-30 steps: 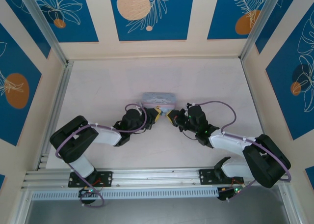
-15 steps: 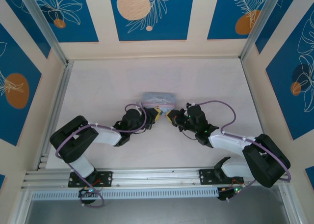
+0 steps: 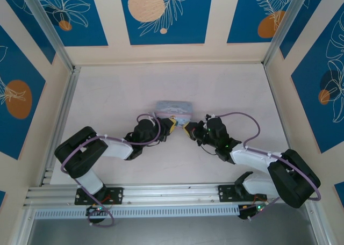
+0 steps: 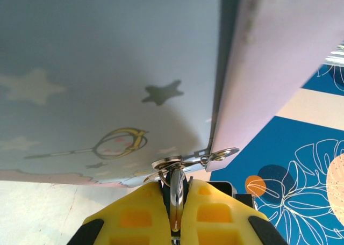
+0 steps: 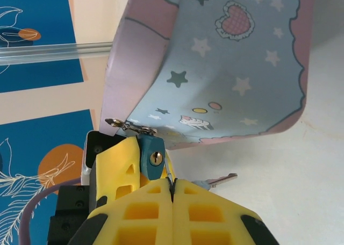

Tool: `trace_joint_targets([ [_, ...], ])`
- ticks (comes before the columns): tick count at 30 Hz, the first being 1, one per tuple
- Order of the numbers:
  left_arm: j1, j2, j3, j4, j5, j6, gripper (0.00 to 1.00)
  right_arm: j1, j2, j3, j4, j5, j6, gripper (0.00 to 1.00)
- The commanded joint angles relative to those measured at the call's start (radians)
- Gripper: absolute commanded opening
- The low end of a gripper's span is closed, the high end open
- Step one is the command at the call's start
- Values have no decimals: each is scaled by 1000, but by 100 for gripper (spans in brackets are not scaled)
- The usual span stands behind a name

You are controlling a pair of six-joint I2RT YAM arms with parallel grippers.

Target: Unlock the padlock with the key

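On the table (image 3: pixel 118 94) there are two arms, one tin box (image 3: pixel 173 106), one padlock and one key. The left gripper (image 3: pixel 172 123) is at the near side of the tin, and its yellow fingers are clamped on the small blue padlock (image 5: pixel 154 159), which hangs at the tin's metal hasp (image 5: pixel 131 128). The right gripper (image 5: pixel 173 194) is just beside the padlock with its fingers pressed together. The silver key (image 5: pixel 221 179) sticks out behind its finger; I cannot tell if it is held
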Motion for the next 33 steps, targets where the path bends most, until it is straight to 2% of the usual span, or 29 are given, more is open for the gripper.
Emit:
trace_joint_targets([
  [1,-10,7,23,54,-11,-5,0,-3,-28,-13,-7,32,3,0],
  [19,-12,7,28,48,-4,0,0,14,55,56,18,16,-4,0],
  [33,-14,19,23,55,-6,0,0,18,42,65,-6,21,-19,0],
])
